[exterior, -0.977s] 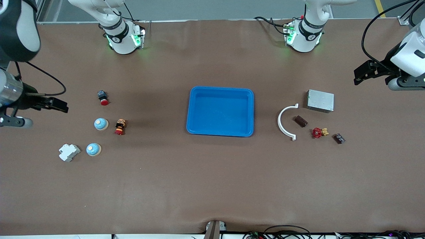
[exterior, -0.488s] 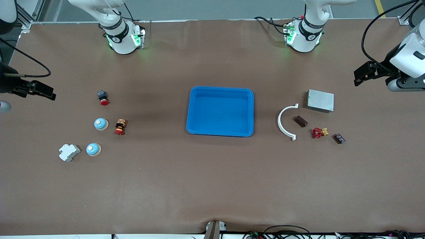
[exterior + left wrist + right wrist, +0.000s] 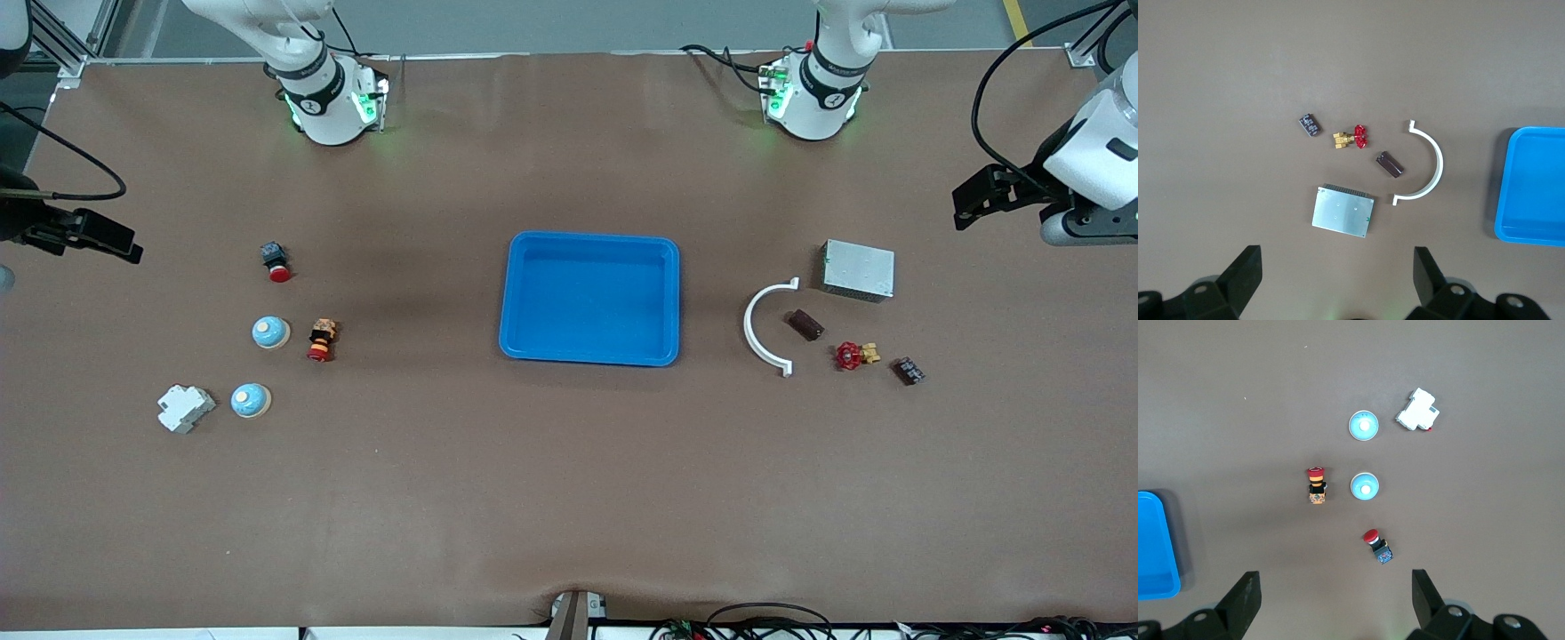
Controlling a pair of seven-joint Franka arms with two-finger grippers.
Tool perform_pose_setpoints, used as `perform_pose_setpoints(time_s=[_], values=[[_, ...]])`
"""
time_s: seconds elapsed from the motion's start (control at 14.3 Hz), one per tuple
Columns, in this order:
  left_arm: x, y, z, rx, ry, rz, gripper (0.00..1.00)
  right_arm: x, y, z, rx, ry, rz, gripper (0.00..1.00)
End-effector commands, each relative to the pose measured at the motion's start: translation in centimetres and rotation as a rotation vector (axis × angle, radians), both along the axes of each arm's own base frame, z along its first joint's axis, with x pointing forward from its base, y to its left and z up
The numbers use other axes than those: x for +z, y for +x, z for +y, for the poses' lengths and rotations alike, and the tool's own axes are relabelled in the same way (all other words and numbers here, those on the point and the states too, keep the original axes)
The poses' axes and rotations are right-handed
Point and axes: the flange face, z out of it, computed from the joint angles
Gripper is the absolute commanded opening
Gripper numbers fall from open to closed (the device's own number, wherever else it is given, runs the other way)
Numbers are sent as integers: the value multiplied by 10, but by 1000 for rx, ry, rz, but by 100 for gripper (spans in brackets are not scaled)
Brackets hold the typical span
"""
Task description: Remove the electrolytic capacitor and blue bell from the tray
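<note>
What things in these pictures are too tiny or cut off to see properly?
- Small dark block by the red valve: too small in the front view to identify.
- Tray: cut off by the edge in both wrist views.
- Right gripper: its arm runs off the front view's edge.
- Left gripper: its arm is likewise cropped.

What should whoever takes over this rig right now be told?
Left gripper: open, empty, up over the table past the grey box.
Right gripper: open, empty, up at the other end.
Tray: mid-table, nothing in it.
Two blue bells lie on the table at the right arm's end. Which part is the capacitor, I cannot tell.
Done: tray emptied. Left: seemingly nothing.
</note>
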Motion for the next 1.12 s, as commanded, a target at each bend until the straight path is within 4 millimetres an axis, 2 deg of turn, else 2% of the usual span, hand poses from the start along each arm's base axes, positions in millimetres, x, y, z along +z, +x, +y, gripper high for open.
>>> perform_pose_setpoints(time_s=[0.0,0.14,0.49,0.84,1.05], values=[[10,2,1,3,11,-22,100,6,-5,6,9,14,-1,100],[8,1,2,11,14,-14,100,7,-5,9,15,15,-3,100],[18,-9,2,15,11,-6,100,11,-5,12,21,14,-20,100],[26,-7,-8,9,-47,-21,100,20,-9,14,26,15,-39,100],[25,-5,-1,2,-40,-20,100,26,-10,16,26,29,-63,100]])
